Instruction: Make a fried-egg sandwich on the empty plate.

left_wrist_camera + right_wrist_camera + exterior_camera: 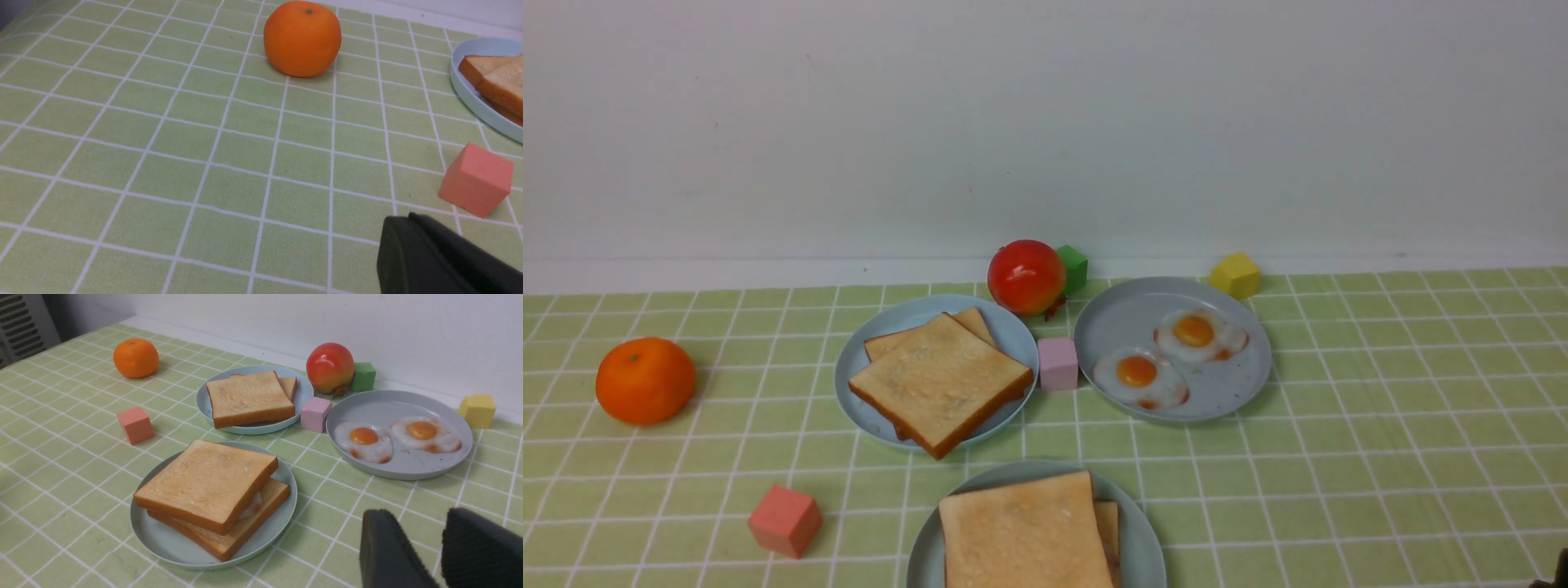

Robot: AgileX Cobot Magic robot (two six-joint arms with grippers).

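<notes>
While both arms sit low at my side of the green checked cloth (1380, 457), I see the fried-egg sandwich (212, 494) assembled on the mint plate (163, 543) nearest the robot: two toast slices stacked slightly askew, a sliver of white egg showing between them. My right gripper (439, 551) hangs beside that plate, its jaws parted with nothing between them. My left gripper (429, 257) is clenched, holding nothing, near the pink cube (476, 179). Farther back, a second plate (866, 359) carries two more toast slices (939, 380), and the speckled plate (1119, 327) holds two fried eggs (1139, 377). The orange (645, 380) rests well off to the left
</notes>
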